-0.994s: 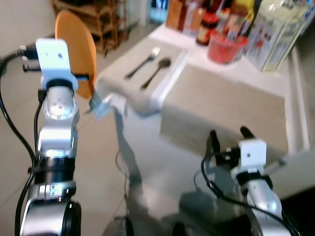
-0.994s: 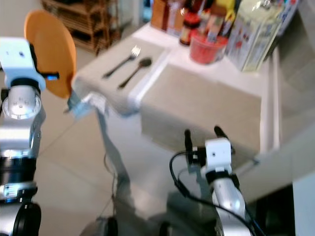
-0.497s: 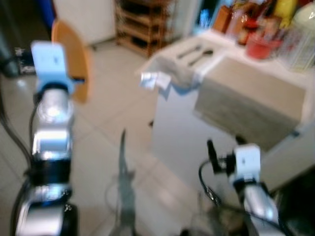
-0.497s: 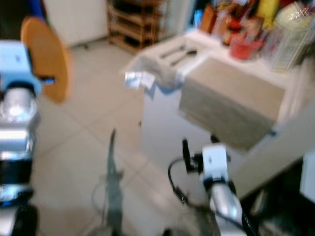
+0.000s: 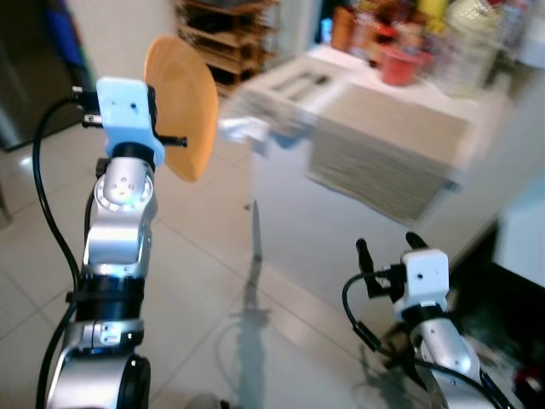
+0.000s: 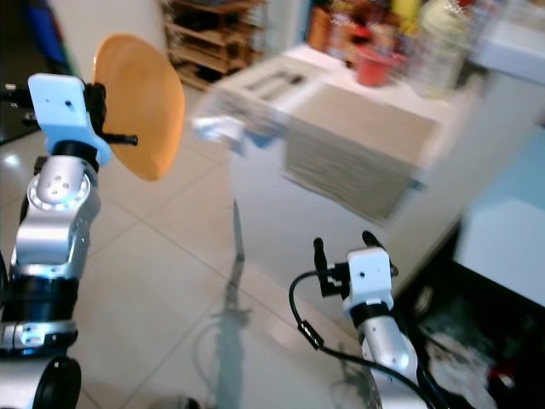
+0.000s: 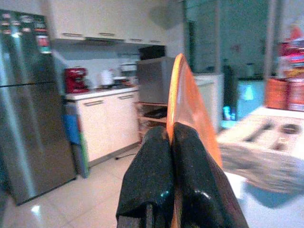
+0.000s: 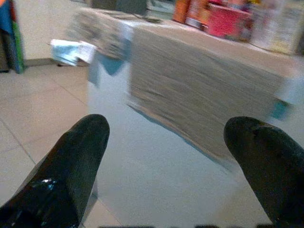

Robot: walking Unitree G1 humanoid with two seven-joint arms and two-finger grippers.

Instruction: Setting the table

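Since the earlier frames the camera has swung and pulled back, so the table [image 5: 400, 204] now sits farther off toward the upper right and more tiled floor [image 5: 213, 281] lies between it and the robot; the plate remains clamped in the raised left arm as before.

On the left, the left gripper [image 7: 172, 137] is held up a little above table height, its two black fingers [image 7: 152, 166] pressed together on the rim of the orange plate [image 5: 181, 106]. The plate stands on edge, nearly upright, well away from the table and over the floor. In the left wrist view, a refrigerator [image 7: 28, 109] and kitchen cabinets [image 7: 109, 118] stand behind the plate.

Further right, the table carries two grey placemats [image 5: 387, 145]; the far one holds a fork and spoon [image 5: 306, 81], blurred. A crumpled white and blue cloth [image 5: 247, 132] hangs at the table's near corner. A red container [image 5: 396, 64] and bottles stand at the table's back edge.

On the right, the right gripper [image 5: 387, 247] hangs low in front of the table, its fingers [image 8: 78, 156] spread wide apart and empty, touching nothing.
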